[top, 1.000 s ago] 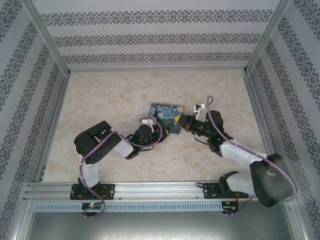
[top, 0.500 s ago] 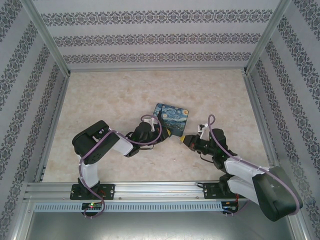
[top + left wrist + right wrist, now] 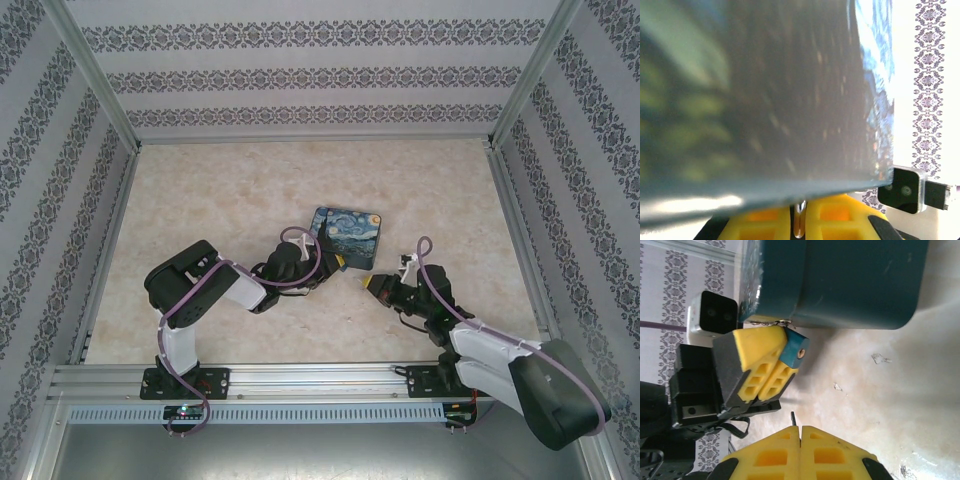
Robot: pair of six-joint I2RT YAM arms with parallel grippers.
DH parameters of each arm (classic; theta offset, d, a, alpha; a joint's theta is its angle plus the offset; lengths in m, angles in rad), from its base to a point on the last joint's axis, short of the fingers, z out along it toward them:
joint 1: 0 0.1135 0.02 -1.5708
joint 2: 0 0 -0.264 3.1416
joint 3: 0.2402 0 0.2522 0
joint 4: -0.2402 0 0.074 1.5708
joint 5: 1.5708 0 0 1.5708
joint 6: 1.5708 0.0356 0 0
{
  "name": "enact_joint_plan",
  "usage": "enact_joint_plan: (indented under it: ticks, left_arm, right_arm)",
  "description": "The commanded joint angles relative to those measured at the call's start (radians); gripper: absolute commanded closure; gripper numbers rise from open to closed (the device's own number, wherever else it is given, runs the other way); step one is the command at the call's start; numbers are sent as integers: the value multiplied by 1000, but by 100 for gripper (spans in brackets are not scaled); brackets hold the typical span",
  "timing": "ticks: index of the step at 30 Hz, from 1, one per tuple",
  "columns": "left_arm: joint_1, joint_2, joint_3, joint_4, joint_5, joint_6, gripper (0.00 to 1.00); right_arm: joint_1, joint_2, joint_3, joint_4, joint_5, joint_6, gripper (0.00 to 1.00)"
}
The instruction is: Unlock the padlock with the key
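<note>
Overhead, two black robot arms reach from the near edge of a pale marbled table ringed by walls papered in grey floral stripes. A tin box, a flat block with rounded corners, lies just right of the table's centre. Its top face is printed with a swirling blue and yellow night sky, and its sides are dark teal. The left arm bends in from 8 o'clock, trailing a purple cable. The left hand is at the tin box's near edge, at about 6 o'clock on the block. The right wrist camera faces that hand. There, its yellow fingers are pressed nearly together on the padlock, whose small blue body, with a keyhole, sits at their tips just below the teal side. A glint of metal shows where the fingertips meet the block. From the left wrist camera the tin box is a dark blur hard against the lens, with a thin silver strip in the slit between the yellow fingers. The right hand sits near the tin box but apart from it, at about 5 o'clock from the block and pointing toward 10 o'clock. Its fingers are pressed together. A thin dark sliver pokes from between their tips, too small to identify.
</note>
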Motion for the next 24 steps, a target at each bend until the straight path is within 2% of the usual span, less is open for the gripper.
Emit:
enact_joint_plan:
  ticks: [1,15,24]
  left_arm:
    - [6,-12,2,20,16,-38,100]
    - [6,-32,-18,1,-9,-20,100]
    - [6,-29,-19,5,-7,-19,100]
  right_arm:
    - [23,34,40,60,50,11,100]
    - [83,316,99,278,125,108,100]
    - [94,366,108,311,153,123,100]
